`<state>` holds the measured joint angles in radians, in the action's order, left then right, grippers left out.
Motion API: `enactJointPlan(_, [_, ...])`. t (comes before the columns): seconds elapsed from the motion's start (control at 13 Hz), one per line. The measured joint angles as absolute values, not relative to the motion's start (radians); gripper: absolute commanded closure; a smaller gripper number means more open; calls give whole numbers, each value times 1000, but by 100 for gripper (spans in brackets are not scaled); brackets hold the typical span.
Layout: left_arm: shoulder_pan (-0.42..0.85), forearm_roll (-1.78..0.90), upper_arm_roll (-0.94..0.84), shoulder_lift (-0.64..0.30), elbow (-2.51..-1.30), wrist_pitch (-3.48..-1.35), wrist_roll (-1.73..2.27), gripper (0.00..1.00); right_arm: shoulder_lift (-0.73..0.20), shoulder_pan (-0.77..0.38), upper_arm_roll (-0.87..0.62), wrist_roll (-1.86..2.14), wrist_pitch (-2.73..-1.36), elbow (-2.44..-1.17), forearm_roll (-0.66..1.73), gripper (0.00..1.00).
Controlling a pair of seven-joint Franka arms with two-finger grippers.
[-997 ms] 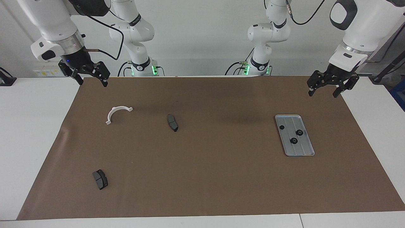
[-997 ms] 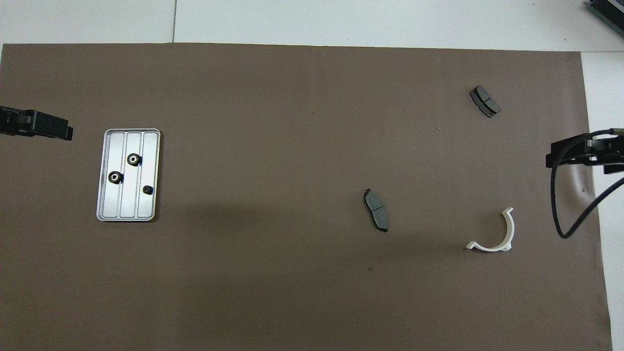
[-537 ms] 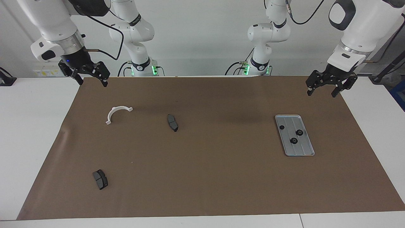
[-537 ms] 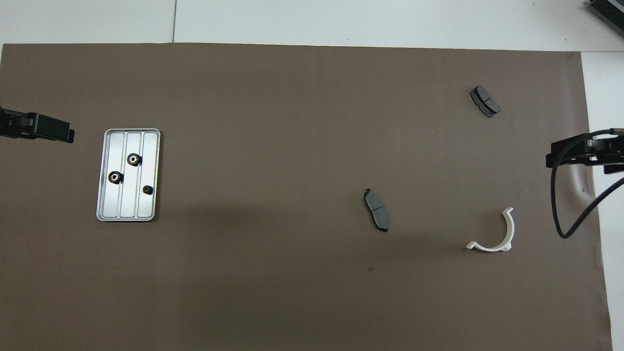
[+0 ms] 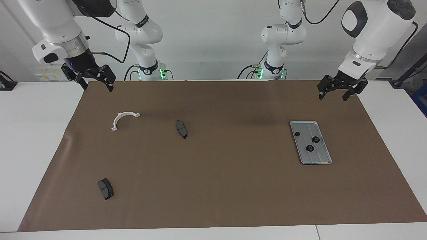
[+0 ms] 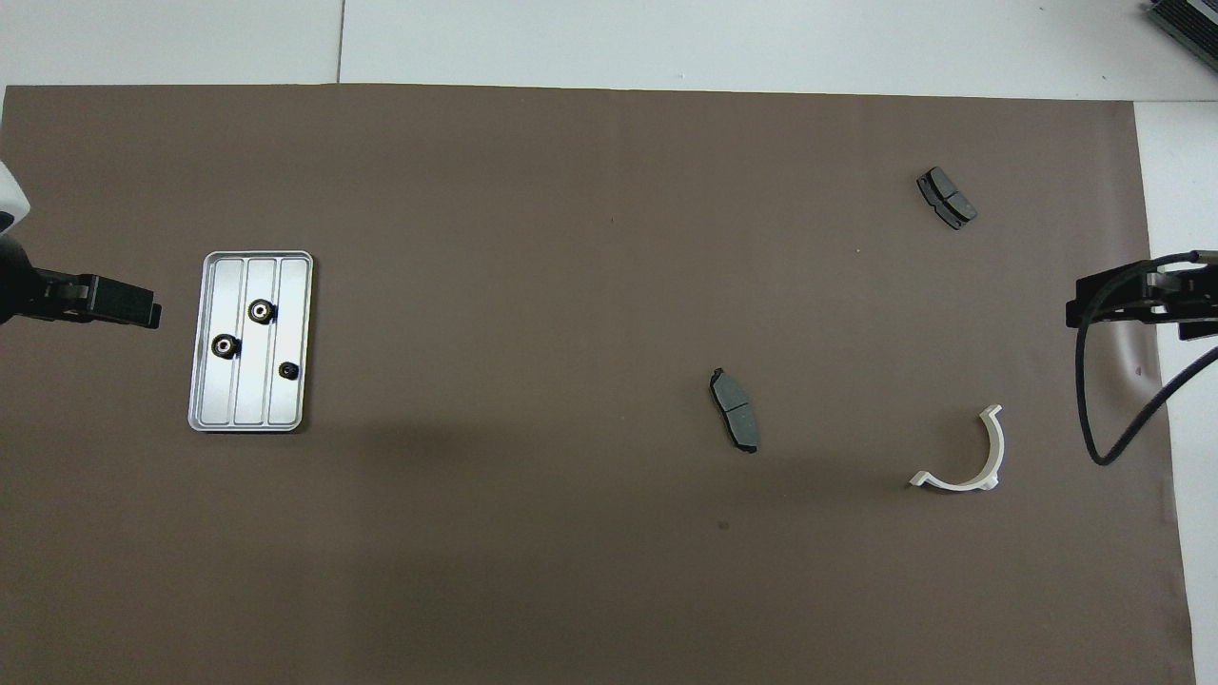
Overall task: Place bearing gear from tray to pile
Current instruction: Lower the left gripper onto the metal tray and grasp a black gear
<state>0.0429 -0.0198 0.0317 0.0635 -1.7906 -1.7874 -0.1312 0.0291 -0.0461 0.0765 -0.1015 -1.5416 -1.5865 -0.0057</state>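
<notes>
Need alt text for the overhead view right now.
Three small black gears sit in a silver tray on brown paper, the open left end effector beside it. Two brake pads and a white bracket lie toward the right arm's end.

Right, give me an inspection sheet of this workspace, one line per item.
Surface: brown mat on a white table, lying flat.
Job's things: tray at the left arm's end, holding three small black gears. Pile at the right arm's end: white bracket and two brake pads, scattered apart.
Clutter: nothing seen.
Grippers: left gripper open, empty, raised over the mat near the tray. Right gripper open, empty, waiting over the mat's right side.
Cables: black cable looping from the right arm above the mat edge.
Surroundings: white wall; dark object at the table corner.
</notes>
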Motion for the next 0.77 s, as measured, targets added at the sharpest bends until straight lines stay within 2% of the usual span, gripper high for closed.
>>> enactJointPlan(0.15, [43,-20,32,103,-1926,-1920,-131,0,29,-46,77,-102,-1542,-1587,-6,0])
enactJointPlan(0.38, [43,-20,32,91,-2008,-1984,-131,0,29,-46,77,-102,-1542,-1587,-6,0])
enactJointPlan(0.77, [45,-20,26,-56,-2025,-2164,-113,0,29,-46,77,-102,-1542,-1587,-6,0])
